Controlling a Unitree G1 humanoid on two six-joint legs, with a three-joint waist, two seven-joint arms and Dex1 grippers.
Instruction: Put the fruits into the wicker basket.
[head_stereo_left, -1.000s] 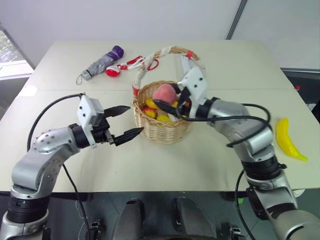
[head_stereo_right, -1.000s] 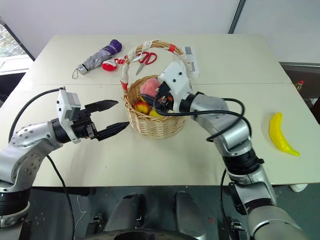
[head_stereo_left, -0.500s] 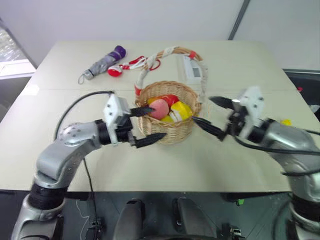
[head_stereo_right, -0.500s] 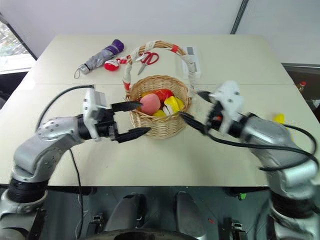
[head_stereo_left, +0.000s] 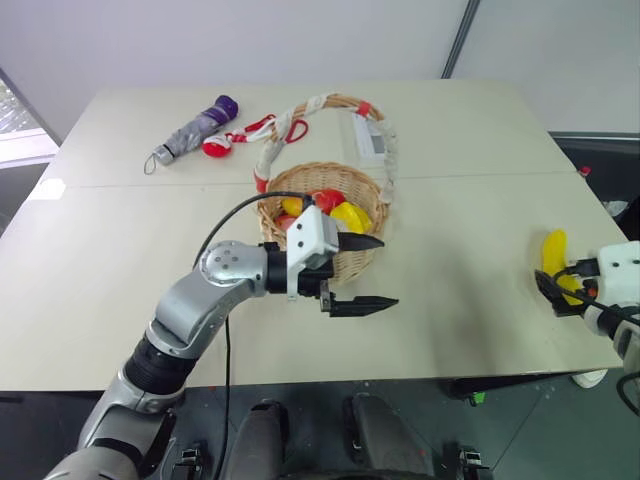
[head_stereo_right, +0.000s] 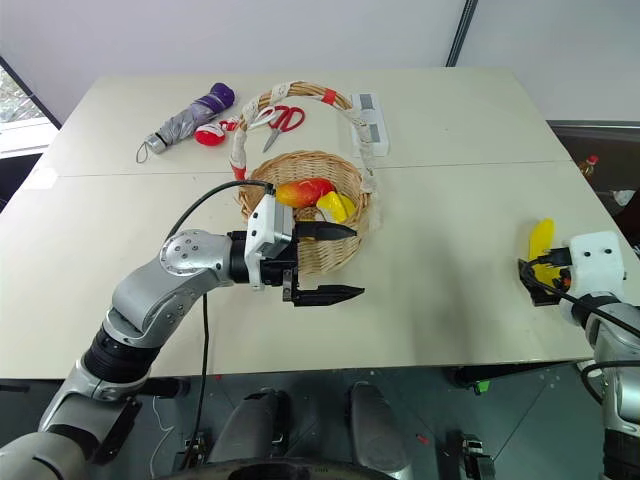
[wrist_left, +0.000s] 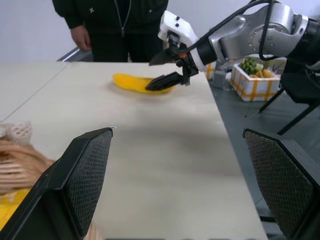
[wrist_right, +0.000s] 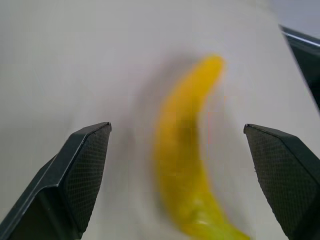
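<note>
Yellow banana (wrist_right: 187, 160) between spread right gripper (wrist_left: 162, 70) fingers, untouched, left gripper (head_stereo_left: 368, 272) spread, empty

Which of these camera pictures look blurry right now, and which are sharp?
Right wrist view: the banana is smeared and soft, while the black fingers at the edges stay crisp. Left wrist view: the wicker basket in the near corner is out of focus; the right gripper near the banana is clear. Both eye views: sharp across the table.

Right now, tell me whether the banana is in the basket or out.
Out: the banana lies on the table by the open right gripper, far from the wicker basket.
</note>
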